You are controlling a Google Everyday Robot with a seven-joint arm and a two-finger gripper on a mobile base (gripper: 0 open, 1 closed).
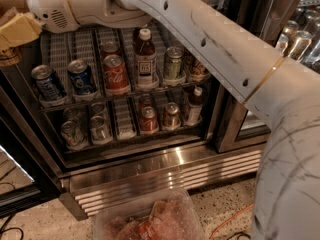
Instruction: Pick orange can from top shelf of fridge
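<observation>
My gripper (17, 30) is at the far upper left, at the end of the white arm (200, 39) that crosses the picture. A copper-brown thing (10, 58) that looks like the orange can shows just above and below the gripper at the left edge, mostly hidden by it. The gripper sits left of and above the top shelf (125, 97) of the fridge (150, 161), near its left frame. The shelf is a dark wire rack with white dividers.
The top shelf holds two blue cans (49, 82), a red Coca-Cola can (116, 74), a brown bottle (145, 59) and a silver-green can (173, 62). A lower rack (125, 134) holds several cans. A clear bin (150, 221) lies below the steel grille.
</observation>
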